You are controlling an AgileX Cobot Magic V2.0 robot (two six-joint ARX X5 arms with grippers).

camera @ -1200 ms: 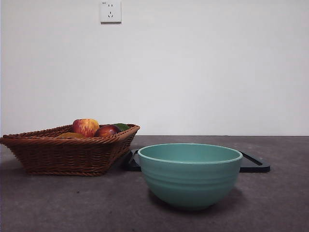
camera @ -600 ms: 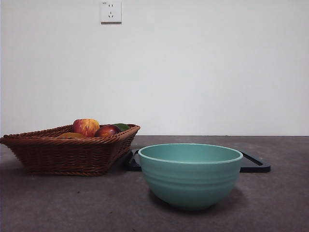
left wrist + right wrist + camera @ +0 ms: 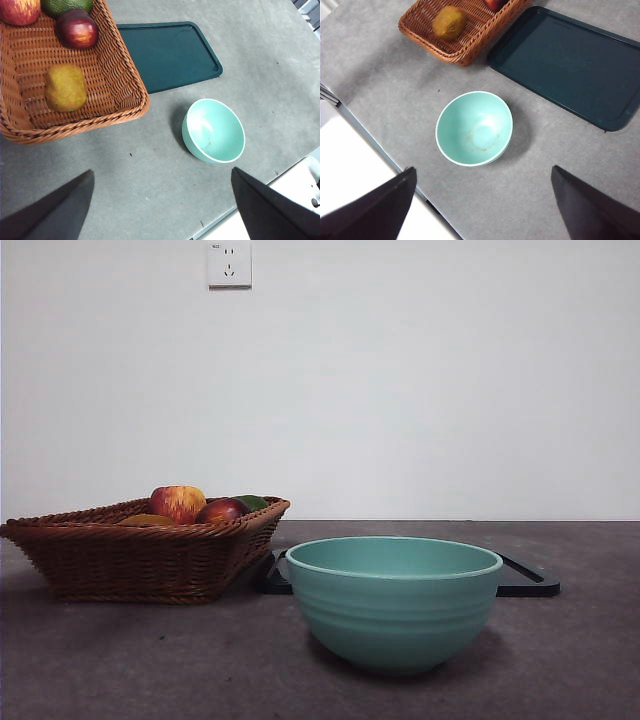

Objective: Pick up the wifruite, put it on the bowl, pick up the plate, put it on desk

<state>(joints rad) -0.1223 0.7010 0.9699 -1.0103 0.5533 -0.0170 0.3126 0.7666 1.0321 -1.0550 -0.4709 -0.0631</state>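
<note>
While both grippers [image 3: 160, 210] [image 3: 480, 210] are hovering wide open and empty, the wifruite [image 3: 65, 87] is lying reachable in the wicker basket [image 3: 125, 70], the bowl [image 3: 474, 128] waiting empty.

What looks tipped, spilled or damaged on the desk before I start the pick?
Nothing stands out. The bowl sits upright and empty on the desk, apart from the basket and the dark tray. The wifruite lies in the basket with the other fruit. Both hands, left hand and right hand, are open above the desk.
</note>
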